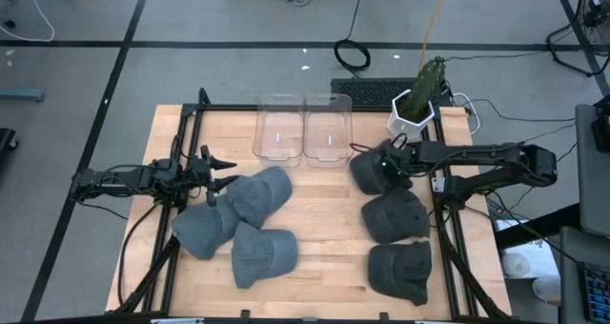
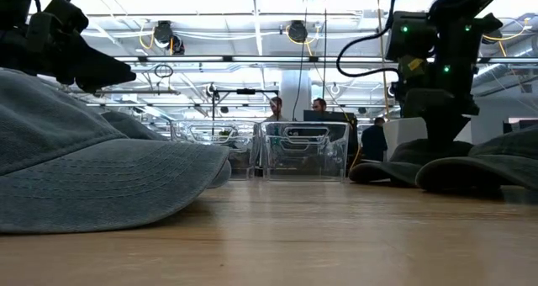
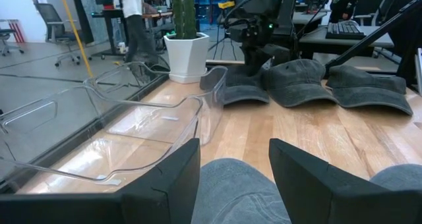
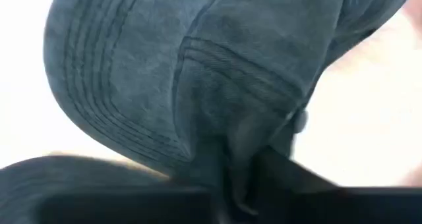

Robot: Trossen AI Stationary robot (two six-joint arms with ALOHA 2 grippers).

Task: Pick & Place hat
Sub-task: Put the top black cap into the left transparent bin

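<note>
Filling the low view's foreground was the brim of a blue-grey cap [image 2: 101, 181], one of three lighter caps [image 1: 250, 198] heaped on the left half of the wooden table [image 1: 324, 219]. Across the table, three darker caps lay in a column along the right edge, and the right gripper [image 1: 386, 162] was down on the rearmost of them, the dark hat [image 1: 372, 172], which sat just in front of the white pot with the cactus [image 1: 419, 100] and beside the right-hand one of two clear bins [image 1: 327, 129]. The right wrist view showed its fingers [image 4: 277, 168] pressed together on a bunched fold of the hat's crown near the top button, so the pinch looked made, with the hat not yet lifted off the wood. The coming move seemed to turn on one relation: the nearer clear bin lay directly to the robot's left of the pinched hat, close by, so the right arm was plainly the nearer one for the carry. The left gripper [image 3: 231, 178] hovered above the lighter pile with its fingers spread and nothing between them, a cap crown just beneath. Which way the dark hat's brim pointed was hard to make out from above, since the gripper covered much of it; in the low view the arm hid the contact, and how much cloth was caught could not be told
</note>
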